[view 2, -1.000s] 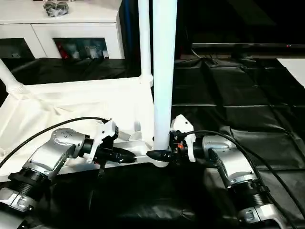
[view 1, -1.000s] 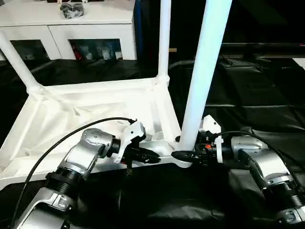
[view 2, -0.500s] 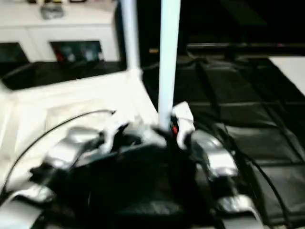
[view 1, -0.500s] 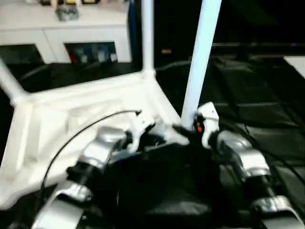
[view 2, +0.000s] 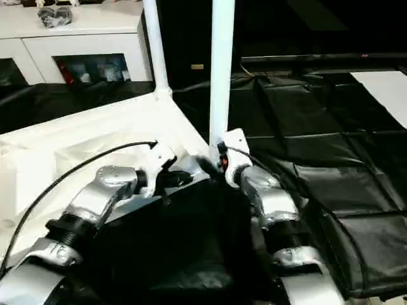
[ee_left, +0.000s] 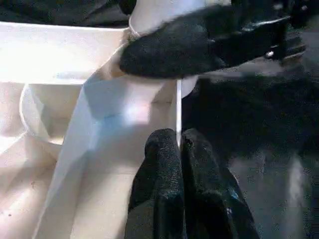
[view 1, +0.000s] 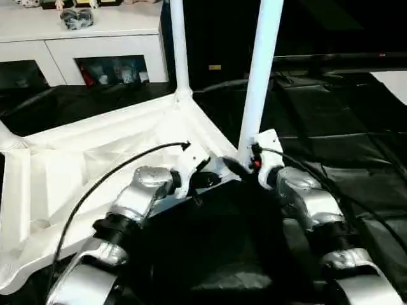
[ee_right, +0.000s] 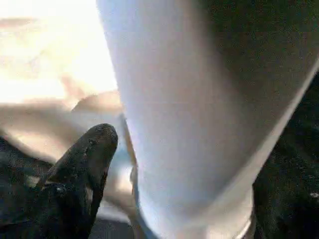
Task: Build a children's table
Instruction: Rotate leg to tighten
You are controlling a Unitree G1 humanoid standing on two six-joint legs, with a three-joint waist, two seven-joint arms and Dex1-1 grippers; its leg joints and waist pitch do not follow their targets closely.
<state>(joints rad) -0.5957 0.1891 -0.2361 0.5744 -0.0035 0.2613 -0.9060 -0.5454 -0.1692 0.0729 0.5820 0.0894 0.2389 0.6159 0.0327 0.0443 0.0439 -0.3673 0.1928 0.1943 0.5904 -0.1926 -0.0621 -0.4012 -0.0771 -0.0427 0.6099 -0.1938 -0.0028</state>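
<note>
My left tool point(ee_left: 180, 149) is pressed together at the tabletop point(view 1: 76, 165) rim; my right tool point(view 1: 236, 166) stands apart beside the near leg point(view 1: 257, 82).

Tabletop point(view 1: 95, 152) you saw: white plastic, smooth, slight sheen. Leg point(view 1: 257, 82) beside right gripper point(view 1: 245, 168): same glossy plastic. Gripper fingers point(ee_left: 169, 164): matt black, grainy. Forearms: brushed silver metal. Floor cover point(view 1: 343, 140): black, faintly shiny sheet.

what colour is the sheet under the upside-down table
Black, with a grid of creases; the sheet shows best in the right eye view.
</note>
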